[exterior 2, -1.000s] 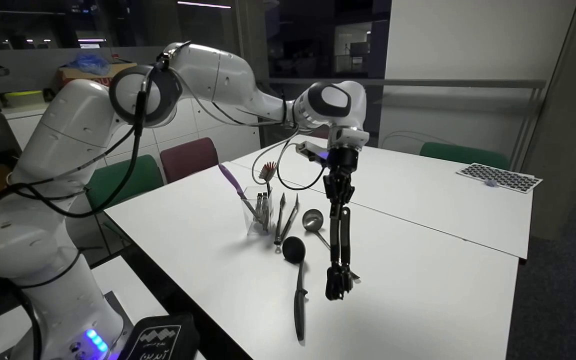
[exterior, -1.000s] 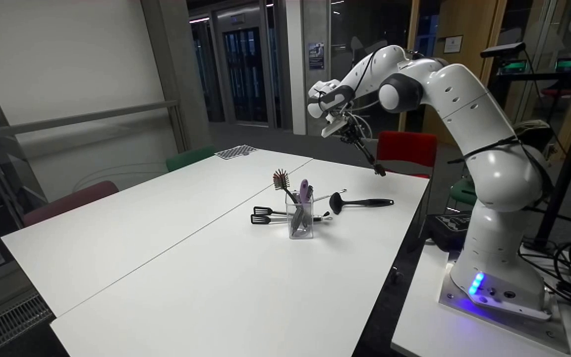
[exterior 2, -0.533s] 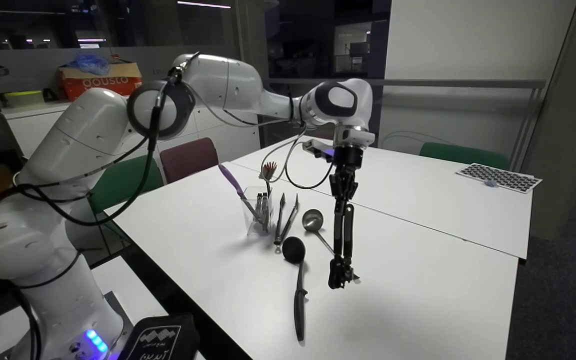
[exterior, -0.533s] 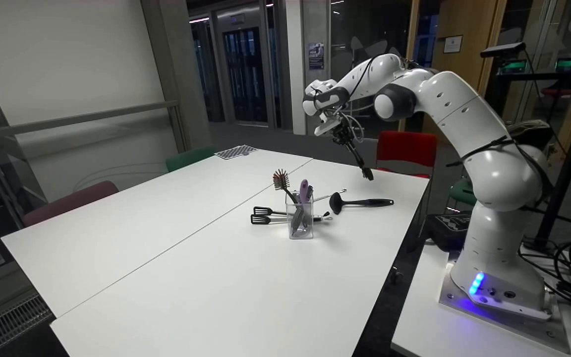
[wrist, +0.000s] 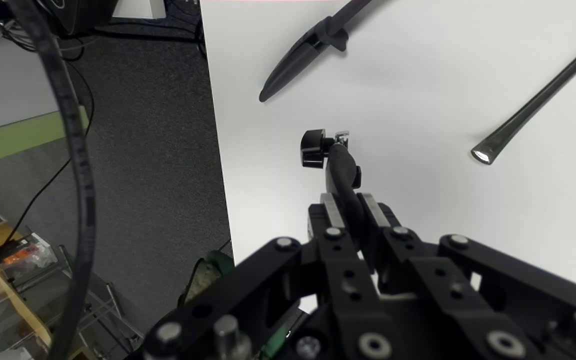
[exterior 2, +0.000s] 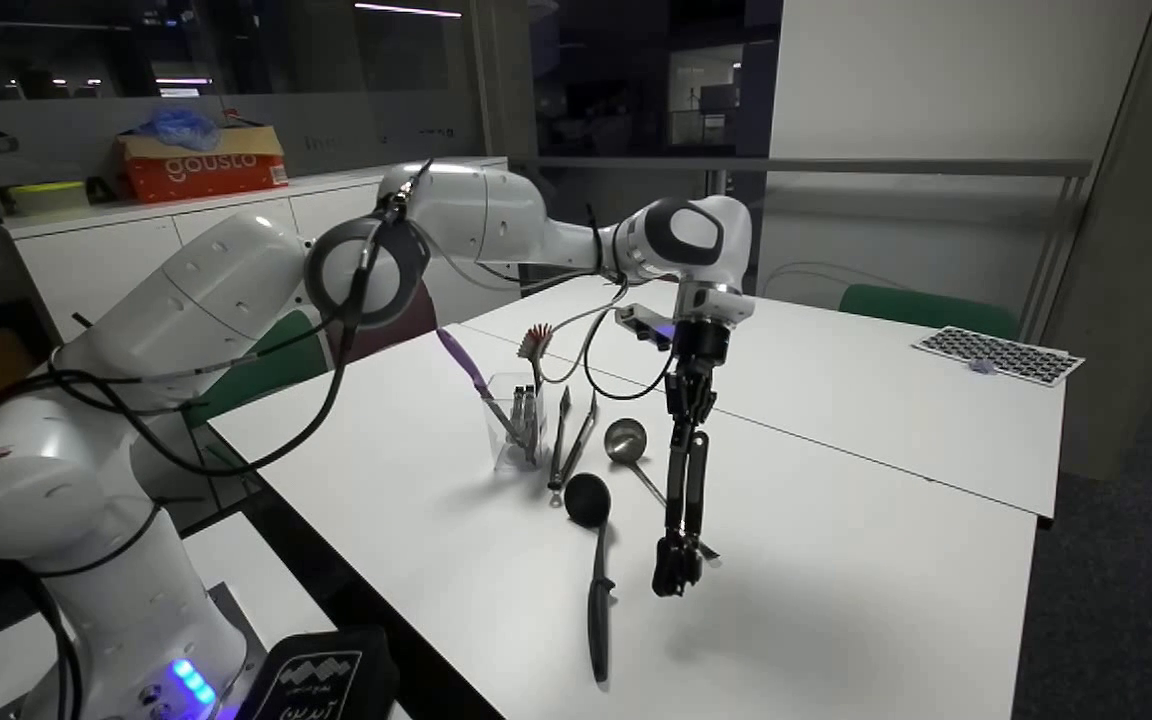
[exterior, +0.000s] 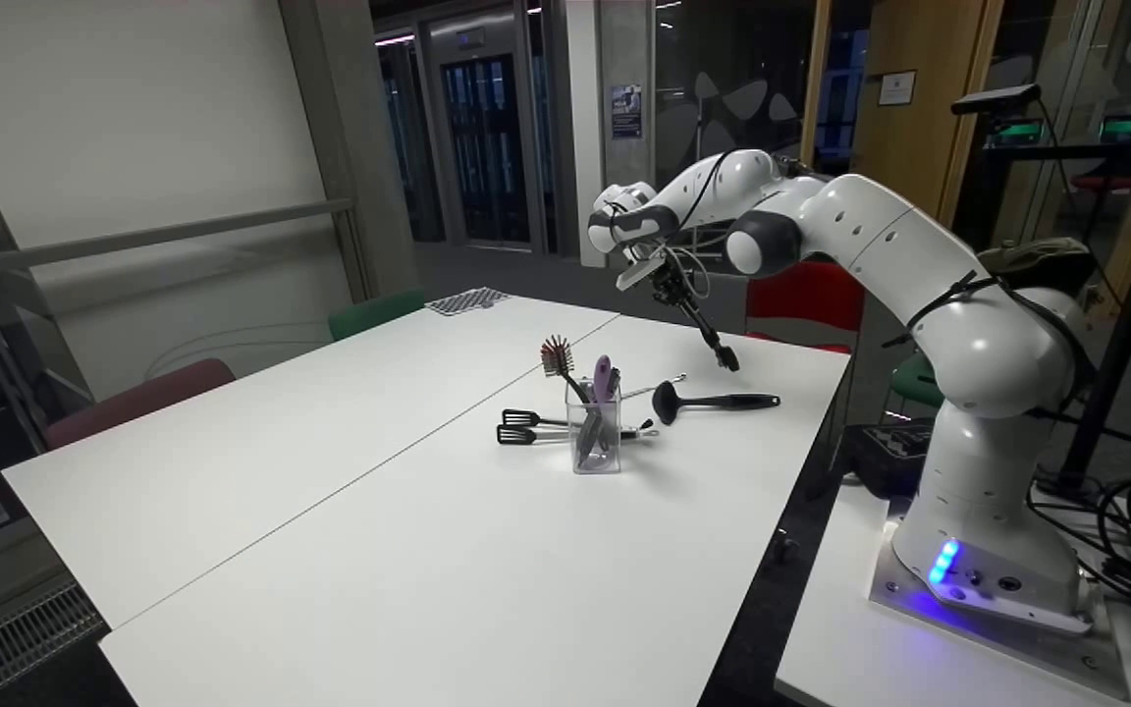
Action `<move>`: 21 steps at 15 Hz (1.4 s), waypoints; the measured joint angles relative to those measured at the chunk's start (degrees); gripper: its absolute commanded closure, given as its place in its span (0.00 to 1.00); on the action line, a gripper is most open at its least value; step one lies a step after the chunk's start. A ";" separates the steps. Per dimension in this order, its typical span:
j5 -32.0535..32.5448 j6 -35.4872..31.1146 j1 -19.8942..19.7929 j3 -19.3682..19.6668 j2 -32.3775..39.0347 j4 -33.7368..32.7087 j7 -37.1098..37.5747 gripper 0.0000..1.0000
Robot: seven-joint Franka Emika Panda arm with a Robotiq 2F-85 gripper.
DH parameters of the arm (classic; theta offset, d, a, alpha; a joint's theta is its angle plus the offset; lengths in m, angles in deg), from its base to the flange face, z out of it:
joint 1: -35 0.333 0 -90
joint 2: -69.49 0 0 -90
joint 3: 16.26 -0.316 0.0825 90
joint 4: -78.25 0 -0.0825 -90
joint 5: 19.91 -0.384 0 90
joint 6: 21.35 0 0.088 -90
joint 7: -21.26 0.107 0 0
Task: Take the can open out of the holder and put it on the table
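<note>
In an exterior view, left to right: clear cup (exterior 2: 498,450) is standing on the counter (exterior 2: 836,640), purple handle (exterior 2: 461,358) and brush (exterior 2: 536,342) sticking out; tongs (exterior 2: 560,440), black ladle (exterior 2: 599,600), metal ladle (exterior 2: 626,441) are lying nearby; jaws are hanging above the counter. Wrist view: jaws are sitting nearly together, pinching the can opener (wrist: 341,167) by its dark grip, well apart from the cup.

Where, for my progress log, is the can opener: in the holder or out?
Out: the wrist view shows the can opener clamped in the gripper, over the table.
</note>
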 measured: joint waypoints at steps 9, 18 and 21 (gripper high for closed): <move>-0.04 9.08 -0.04 -0.18 8.86 -11.78 0.03 0.97; -7.95 10.07 -2.25 -3.87 10.65 -16.27 -2.63 0.97; -12.82 10.04 -4.80 -6.20 10.48 -17.91 -3.59 0.97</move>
